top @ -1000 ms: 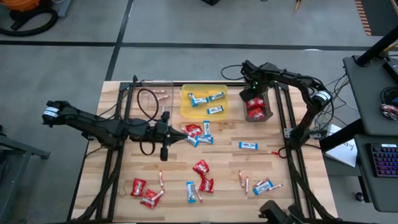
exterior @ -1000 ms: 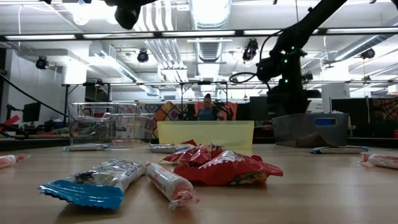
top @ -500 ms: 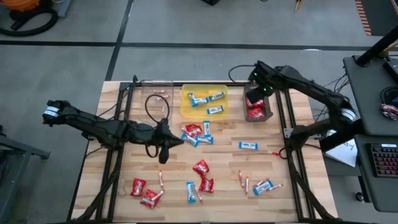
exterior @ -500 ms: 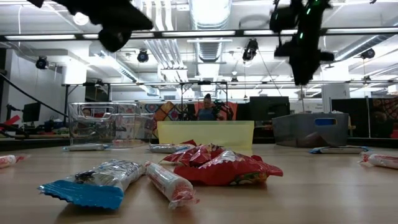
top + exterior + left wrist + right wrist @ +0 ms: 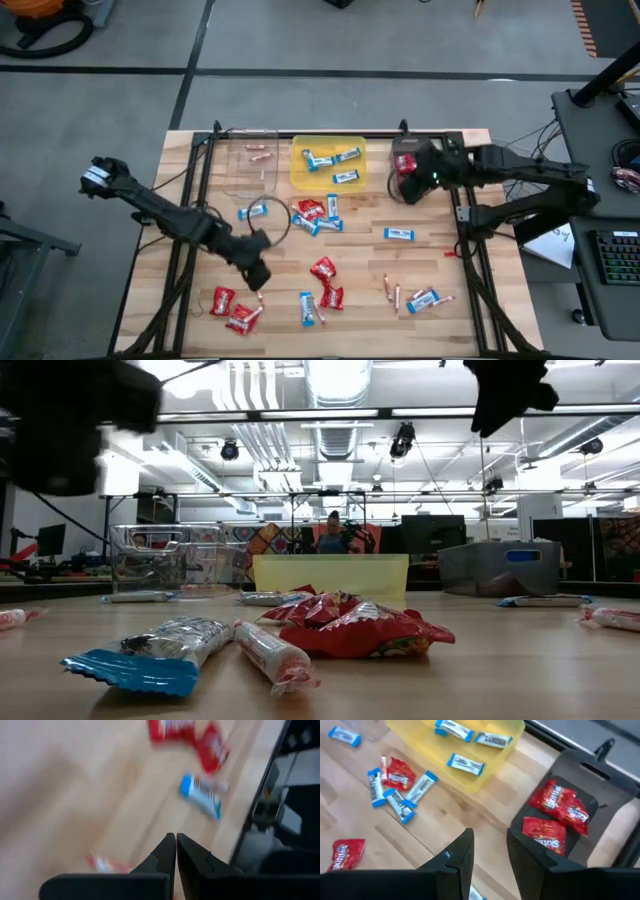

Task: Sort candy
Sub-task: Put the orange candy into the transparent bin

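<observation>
Candy lies scattered on the wooden table: a mixed cluster (image 5: 315, 215), red packets (image 5: 323, 268), a blue-and-white bar (image 5: 400, 234), and a pinkish stick (image 5: 260, 288). One blue bar (image 5: 255, 210) rests beside the clear tray (image 5: 250, 165). The yellow tray (image 5: 328, 163) holds blue bars. The dark tray (image 5: 580, 765) holds three red packets (image 5: 560, 805). My left gripper (image 5: 257, 278) hovers shut over bare wood near the pinkish stick, a blue bar (image 5: 202, 800) ahead of it. My right gripper (image 5: 412, 185) is open and empty, raised by the dark tray's near end.
More candy lies toward the near edge: red packets (image 5: 232, 310), a blue bar (image 5: 310, 308), pinkish sticks (image 5: 390, 290) and a blue bar (image 5: 422, 298). Black frame rails (image 5: 200, 200) run along both table sides. In the low view a blue bar (image 5: 150, 650) and a red packet (image 5: 360, 630) sit close.
My left gripper has swung from beside the central cluster toward the table's near edge, staying shut. A blue bar now shows beside the clear tray where that gripper stood. My right gripper has risen from over the dark tray and drawn back toward the near edge.
</observation>
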Motion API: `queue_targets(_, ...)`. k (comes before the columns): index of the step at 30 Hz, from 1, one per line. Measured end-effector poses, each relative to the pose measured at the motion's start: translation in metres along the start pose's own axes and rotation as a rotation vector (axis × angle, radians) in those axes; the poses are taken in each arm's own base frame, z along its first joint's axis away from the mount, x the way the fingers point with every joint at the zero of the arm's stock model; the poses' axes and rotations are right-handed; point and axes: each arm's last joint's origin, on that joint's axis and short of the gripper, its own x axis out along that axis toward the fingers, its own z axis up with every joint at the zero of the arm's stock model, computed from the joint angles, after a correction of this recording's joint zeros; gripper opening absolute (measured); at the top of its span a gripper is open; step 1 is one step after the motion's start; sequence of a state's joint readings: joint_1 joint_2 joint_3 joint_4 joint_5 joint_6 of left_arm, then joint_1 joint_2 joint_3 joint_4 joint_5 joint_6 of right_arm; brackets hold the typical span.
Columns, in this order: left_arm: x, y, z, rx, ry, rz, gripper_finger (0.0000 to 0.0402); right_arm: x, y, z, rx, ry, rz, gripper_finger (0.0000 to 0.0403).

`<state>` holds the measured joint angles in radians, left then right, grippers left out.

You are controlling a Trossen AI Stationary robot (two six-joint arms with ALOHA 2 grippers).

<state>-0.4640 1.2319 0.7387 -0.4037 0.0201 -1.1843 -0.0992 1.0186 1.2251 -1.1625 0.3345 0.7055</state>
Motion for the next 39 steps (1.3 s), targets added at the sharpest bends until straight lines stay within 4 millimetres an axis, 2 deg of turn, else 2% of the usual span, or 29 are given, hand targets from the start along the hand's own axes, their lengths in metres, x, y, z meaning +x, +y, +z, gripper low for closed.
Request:
queue_targets(7, 0.016, -0.015, -0.036, -0.164, 0.193, 0.102, 0.0, 0.01, 0.033, -0.012, -0.094, 0.012, 0.027, 0.0111)
queue_targets(13, 0.022, -0.021, -0.039, -0.235, 0.129, 0.33, 0.0006, 0.026, 0.048, -0.016, -0.173, 0.056, -0.004, 0.0111)
queue_targets(18, 0.041, -0.028, -0.038, -0.213, 0.099, 0.427, 0.0038, 0.035, 0.053, -0.016, -0.196, 0.078, -0.025, 0.0111)
queue_targets(23, 0.063, -0.029, -0.04, -0.19, 0.105, 0.492, 0.0088, 0.036, 0.054, -0.016, -0.212, 0.081, -0.028, 0.0111)
queue_targets(31, 0.085, -0.021, -0.044, -0.176, 0.106, 0.577, 0.0155, 0.036, 0.054, -0.016, -0.212, 0.081, -0.026, 0.0111)
queue_targets(35, 0.091, -0.019, -0.044, -0.164, 0.102, 0.591, 0.0161, 0.036, 0.054, -0.016, -0.211, 0.081, -0.025, 0.0111)
queue_targets(39, 0.094, -0.018, -0.045, -0.149, 0.104, 0.601, 0.0144, 0.036, 0.054, -0.016, -0.209, 0.078, -0.022, 0.0111)
